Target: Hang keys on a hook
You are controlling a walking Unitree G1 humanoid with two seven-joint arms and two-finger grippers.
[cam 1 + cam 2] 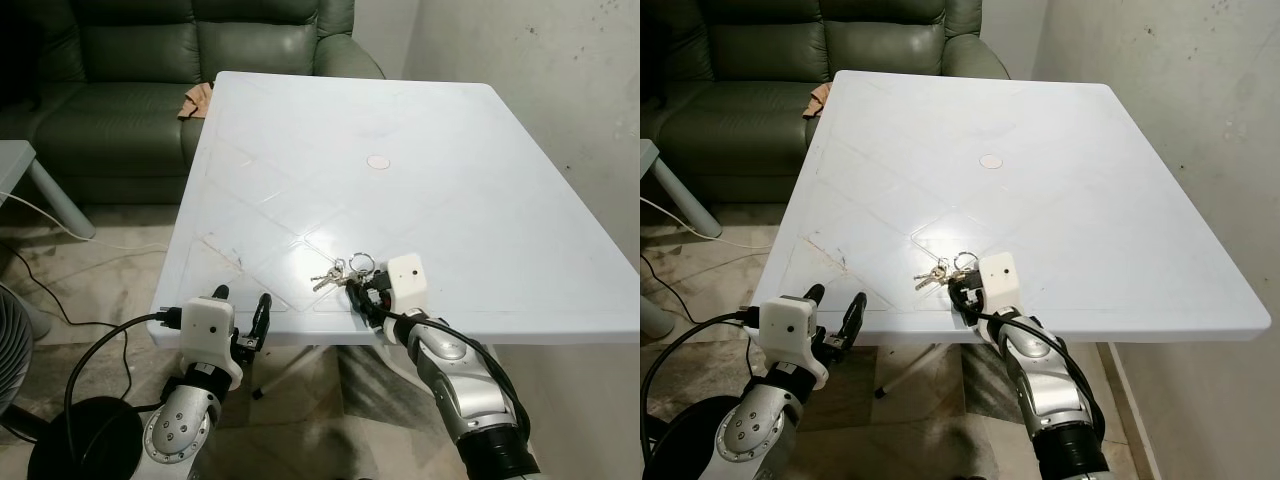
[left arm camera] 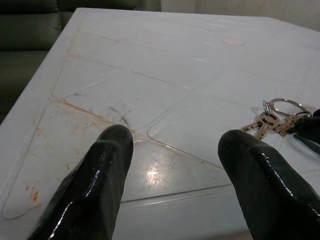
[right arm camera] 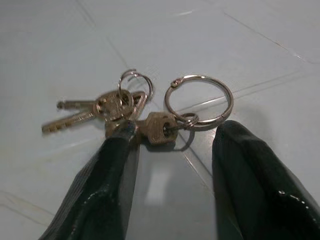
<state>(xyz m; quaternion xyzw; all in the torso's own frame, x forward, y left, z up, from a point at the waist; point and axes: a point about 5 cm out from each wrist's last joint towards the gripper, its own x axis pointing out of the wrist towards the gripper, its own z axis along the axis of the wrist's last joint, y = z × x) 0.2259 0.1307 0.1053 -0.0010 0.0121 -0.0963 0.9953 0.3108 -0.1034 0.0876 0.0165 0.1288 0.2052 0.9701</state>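
From the head views, the keys lie near the table front edge, right end effector beside them. Left wrist view: the left end effector spread, empty. Right wrist view: fingers apart around the bunch; the flat keys could slip sideways when closing.

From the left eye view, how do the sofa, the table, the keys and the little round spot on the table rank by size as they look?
1. Table
2. Sofa, partly cut off by the frame
3. Keys
4. Round spot; looks clearly smaller than the keys, and it lies farther away.
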